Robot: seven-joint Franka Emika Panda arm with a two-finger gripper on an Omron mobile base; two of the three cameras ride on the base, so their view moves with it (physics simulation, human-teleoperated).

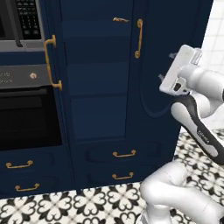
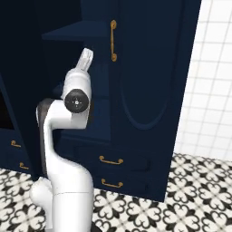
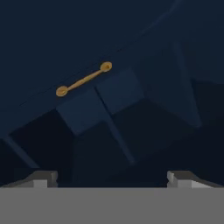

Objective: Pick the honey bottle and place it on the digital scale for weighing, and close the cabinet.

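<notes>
Tall navy blue pantry cabinet (image 1: 105, 87) stands open: its left door is swung out, while its right door (image 2: 149, 81), a smooth matte panel with an arched inset, is shut and carries a long vertical brass handle (image 1: 139, 38). Inner shelves (image 1: 98, 65) are visible; contents too dark to tell. Two lower drawers with short curved brass pulls (image 1: 124, 154) sit at 6 o'clock under the shelves. End effector (image 3: 112, 177) is spread wide, holding nothing, aimed into the cabinet interior. Floor (image 1: 65, 205) is black-and-white patterned tile.
</notes>
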